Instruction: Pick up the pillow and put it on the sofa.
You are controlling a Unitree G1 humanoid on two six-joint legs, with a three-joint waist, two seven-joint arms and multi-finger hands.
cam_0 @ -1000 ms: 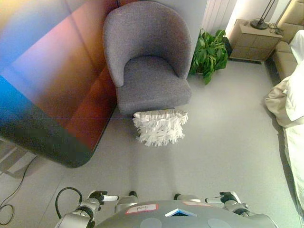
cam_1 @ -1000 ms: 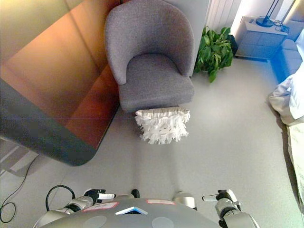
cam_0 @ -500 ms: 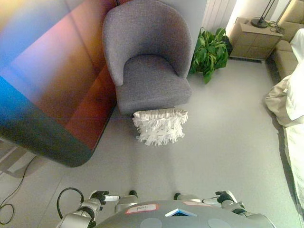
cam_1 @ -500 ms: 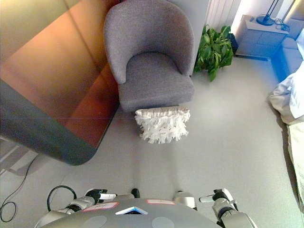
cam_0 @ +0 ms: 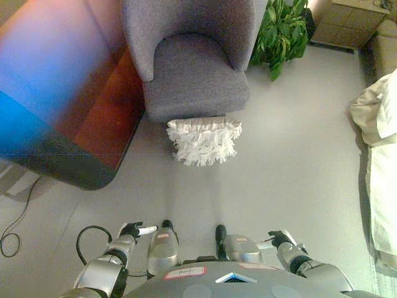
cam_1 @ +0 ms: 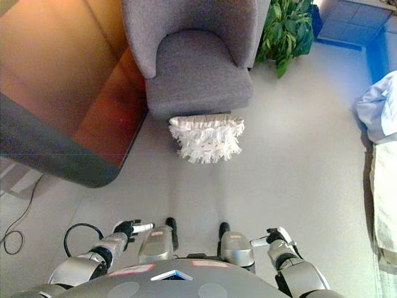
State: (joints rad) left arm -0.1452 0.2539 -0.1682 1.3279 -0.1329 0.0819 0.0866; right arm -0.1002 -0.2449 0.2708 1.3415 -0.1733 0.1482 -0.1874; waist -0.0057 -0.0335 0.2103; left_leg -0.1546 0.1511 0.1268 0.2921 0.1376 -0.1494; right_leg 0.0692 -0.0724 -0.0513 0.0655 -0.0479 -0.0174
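A white fringed pillow (cam_0: 203,139) lies on the grey floor, resting against the front of a grey upholstered armchair (cam_0: 192,74) whose seat holds nothing. Both hands hang low at the bottom of the view, well short of the pillow. My left hand (cam_0: 132,231) shows at the lower left with a white-tipped finger held straight, and it holds nothing. At the lower right my right hand (cam_0: 280,238) has relaxed fingers and holds nothing either.
A large dark, red-brown glossy panel (cam_0: 56,93) fills the left side beside the armchair. A potted green plant (cam_0: 280,28) stands right of the chair, with a beige cabinet (cam_0: 347,12) behind it. A bed with cream bedding (cam_0: 379,130) runs along the right edge.
The whole picture has shifted: the camera has moved closer and tipped down, so chair and pillow sit higher and both arms show more. The pillow itself has not moved.
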